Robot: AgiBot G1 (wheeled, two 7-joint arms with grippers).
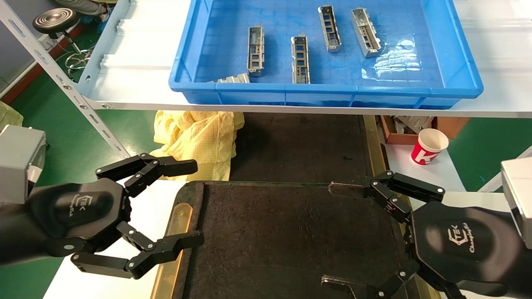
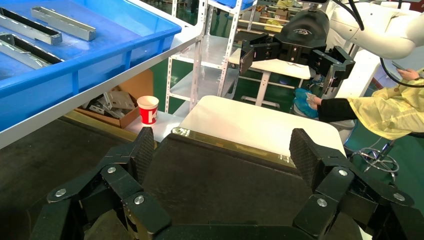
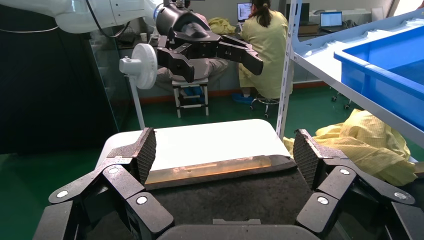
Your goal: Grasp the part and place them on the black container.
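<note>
- Black left gripper (image 1: 195, 203): fingers spread wide, empty, hovering over the left edge of the black container (image 1: 291, 241).
- Right gripper (image 1: 332, 236): fingers likewise spread, empty, over the container's right edge.
- Container: flat, felt-like, with a brass strip (image 1: 174, 245) along its left side.
- Parts: five lie in the blue crate (image 1: 332, 89) on the shelf beyond the container; nearest-centre part (image 1: 300, 59) lies lengthwise.
- Paper cup (image 1: 429, 146): right of the container, below the shelf.

— What's near the blue crate (image 1: 266, 93)?
— It sits on a white shelf (image 1: 137, 79). Below its left end lies yellow cloth (image 1: 195, 137); below its right end, a red paper cup (image 1: 429, 146) beside a cardboard box (image 1: 399, 135).
</note>
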